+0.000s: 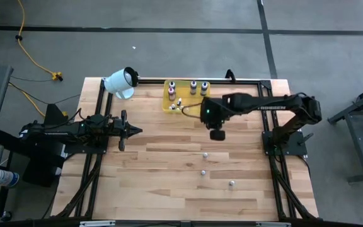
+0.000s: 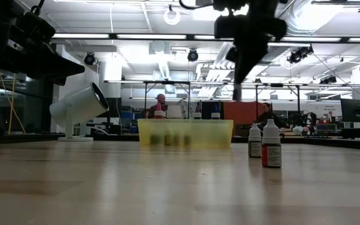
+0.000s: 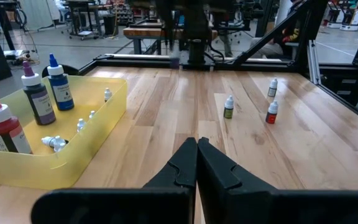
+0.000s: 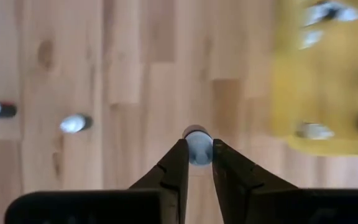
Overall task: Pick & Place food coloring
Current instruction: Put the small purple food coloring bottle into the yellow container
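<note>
1. The right gripper [image 4: 198,163] had its jaws drawn in narrow around a small white-capped dropper bottle [image 4: 197,144], gripping it on both sides; in the right wrist view the cap sat squarely between the two dark fingers [image 4: 175,168].

2. That gripper hung above the bench [image 1: 169,183], raised well off the wood in the low view, just beside the near edge of the yellow tray [image 1: 169,104] and not yet over it. I judged this bottle to be mid-carry toward the tray.

3. The left gripper [image 1: 133,131] waited over the left part of the bench, its jaws pressed together on nothing, as the left wrist view showed.

4. Done so far, going by how things lay: the tray already held several taller coloured bottles [image 3: 48,90] standing along its far side and a few tiny droppers [image 3: 55,142] lying on its floor.

5. Left to do: three small bottles [image 1: 205,153] stood well apart on the open bench, toward the front. Counting the one in the right jaws, I judged four still had to reach the tray, so the task looked well advanced but unfinished.

6. A white cylinder [image 1: 120,81] lay by the far left corner, apart from the work.
</note>
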Controlling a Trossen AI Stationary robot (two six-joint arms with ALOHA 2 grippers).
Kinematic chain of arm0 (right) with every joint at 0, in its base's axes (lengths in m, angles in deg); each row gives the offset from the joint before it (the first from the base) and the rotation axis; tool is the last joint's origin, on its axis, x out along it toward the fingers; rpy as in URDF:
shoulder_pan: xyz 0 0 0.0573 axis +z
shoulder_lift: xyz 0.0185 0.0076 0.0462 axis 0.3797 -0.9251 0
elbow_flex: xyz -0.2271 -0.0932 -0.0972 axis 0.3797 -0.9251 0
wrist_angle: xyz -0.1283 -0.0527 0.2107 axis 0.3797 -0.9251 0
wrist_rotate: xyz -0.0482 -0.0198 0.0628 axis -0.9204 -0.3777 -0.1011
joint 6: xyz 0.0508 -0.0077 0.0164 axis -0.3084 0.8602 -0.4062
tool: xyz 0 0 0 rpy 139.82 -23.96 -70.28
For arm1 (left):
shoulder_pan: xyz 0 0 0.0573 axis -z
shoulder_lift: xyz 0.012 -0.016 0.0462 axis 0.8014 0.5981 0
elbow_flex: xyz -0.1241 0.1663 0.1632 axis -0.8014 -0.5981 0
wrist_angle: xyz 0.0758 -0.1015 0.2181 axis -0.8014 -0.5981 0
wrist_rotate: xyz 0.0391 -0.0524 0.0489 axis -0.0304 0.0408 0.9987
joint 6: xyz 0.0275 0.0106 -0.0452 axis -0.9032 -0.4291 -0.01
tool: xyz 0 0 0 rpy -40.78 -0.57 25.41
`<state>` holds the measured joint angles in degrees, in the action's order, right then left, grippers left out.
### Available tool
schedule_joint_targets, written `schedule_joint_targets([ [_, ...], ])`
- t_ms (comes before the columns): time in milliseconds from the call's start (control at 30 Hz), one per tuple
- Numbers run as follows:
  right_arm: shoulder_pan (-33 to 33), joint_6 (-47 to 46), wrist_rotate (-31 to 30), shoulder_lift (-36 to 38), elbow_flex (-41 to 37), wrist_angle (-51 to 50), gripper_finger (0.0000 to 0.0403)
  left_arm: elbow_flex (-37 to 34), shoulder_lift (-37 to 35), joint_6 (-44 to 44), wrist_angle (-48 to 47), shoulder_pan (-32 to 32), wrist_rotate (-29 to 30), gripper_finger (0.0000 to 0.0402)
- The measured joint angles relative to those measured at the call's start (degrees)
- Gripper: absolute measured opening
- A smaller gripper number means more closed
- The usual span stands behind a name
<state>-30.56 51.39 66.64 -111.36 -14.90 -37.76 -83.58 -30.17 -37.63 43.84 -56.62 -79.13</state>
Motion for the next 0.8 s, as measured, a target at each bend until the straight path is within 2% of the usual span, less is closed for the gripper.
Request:
schedule_joint_targets([
  [267, -5.3, -0.4, -4.0, -1.4, 8.9, -2.8, 0.0047, 0.0, 0.0, 0.0, 0.0, 0.0, 0.0, 0.0000],
  [633, -13.3, -8.3, -3.2, -16.7, 20.1, -3.5, 0.0053, 0.0, 0.0, 0.0, 0.0, 0.0, 0.0, 0.0000],
  [800, -15.9, -10.8, -0.9, -22.3, 22.2, -2.3, 0.0051, 0.0, 0.0, 0.0, 0.0, 0.0, 0.0, 0.0000],
])
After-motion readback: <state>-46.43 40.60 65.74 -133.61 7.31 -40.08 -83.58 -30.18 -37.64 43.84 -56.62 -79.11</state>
